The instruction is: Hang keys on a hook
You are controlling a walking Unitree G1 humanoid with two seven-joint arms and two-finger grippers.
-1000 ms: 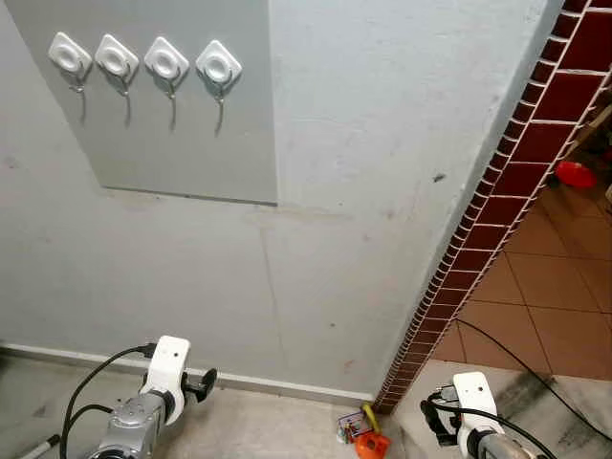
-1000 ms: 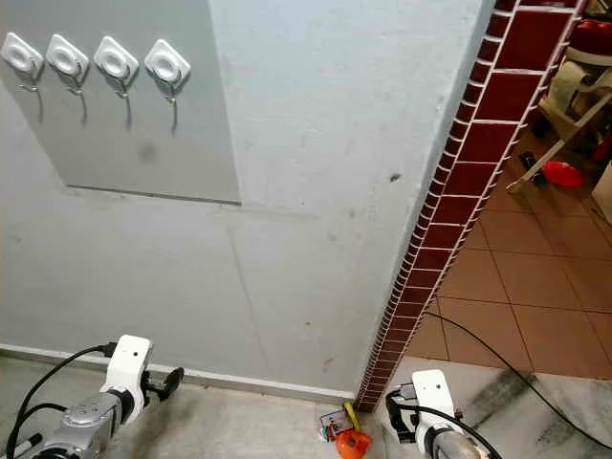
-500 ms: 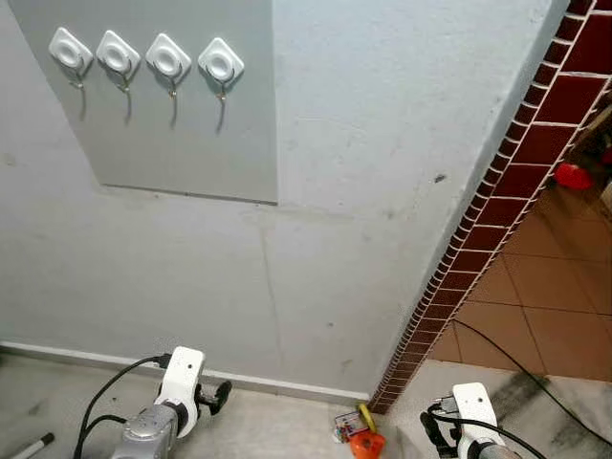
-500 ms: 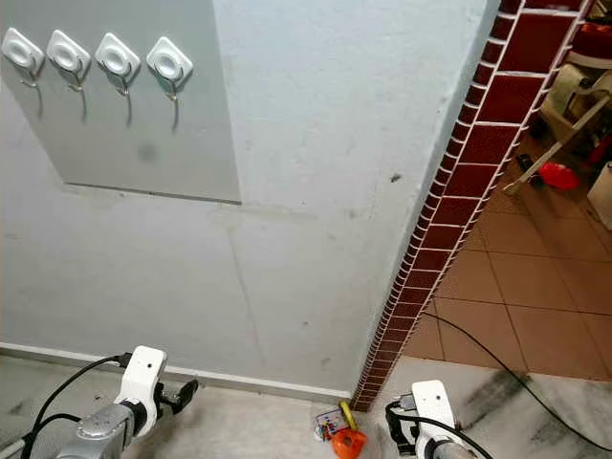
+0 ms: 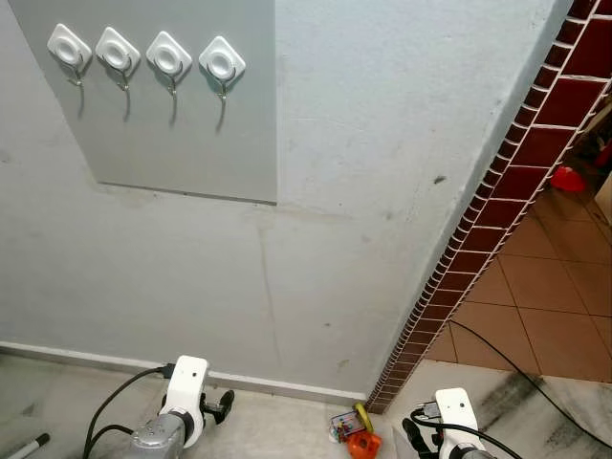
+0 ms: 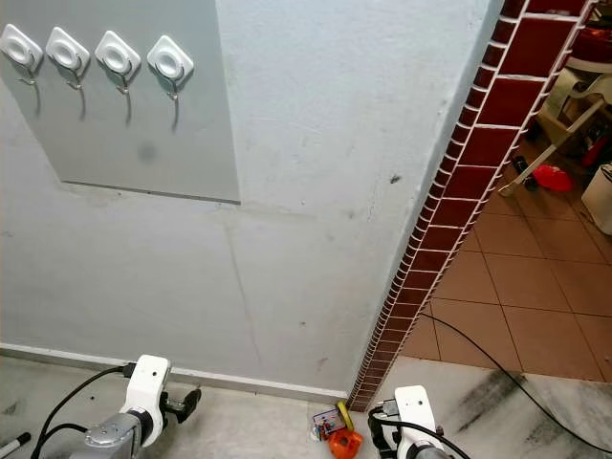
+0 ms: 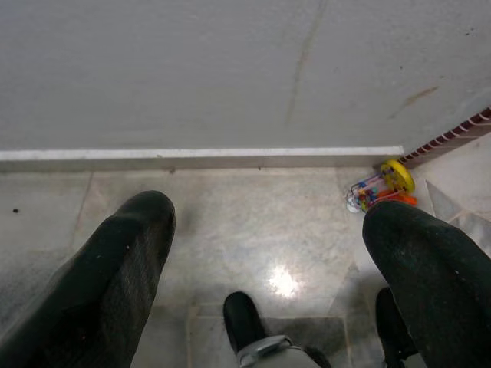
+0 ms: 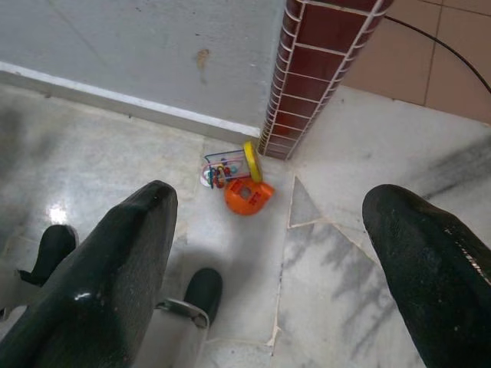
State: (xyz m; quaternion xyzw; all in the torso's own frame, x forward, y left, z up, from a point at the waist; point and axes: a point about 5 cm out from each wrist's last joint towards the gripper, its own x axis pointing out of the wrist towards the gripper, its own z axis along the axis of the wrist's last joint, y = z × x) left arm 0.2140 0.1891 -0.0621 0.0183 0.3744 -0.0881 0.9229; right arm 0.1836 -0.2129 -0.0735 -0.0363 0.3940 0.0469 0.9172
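Since the earlier frames, both arms are being seen shifted toward the middle of the head views, the left wrist closer to the wall's foot and the right one lower at the bottom edge.

Through the left eye, four white hooks [image 5: 143, 59] are being shown in a row on a grey panel [image 5: 191, 134] high on the wall, all bare. The left gripper [image 5: 222, 405] is being held low near the skirting, and the right gripper [image 5: 416, 440] is being held low beside the red brick pillar [image 5: 516, 182]. A small bunch of coloured items [image 5: 354, 435], possibly the keys, is lying on the floor at the pillar's foot, between the two arms.

Through the right eye, a red object [image 6: 552, 177] is being shown on the tiled floor beyond the pillar.

Along the left wrist, the two black fingers [image 7: 115, 268] are being held wide apart and empty over marble floor [image 7: 253, 222].

Along the right wrist, the fingers [image 8: 115, 268] are likewise being held spread, grasping nothing, above the bunch.
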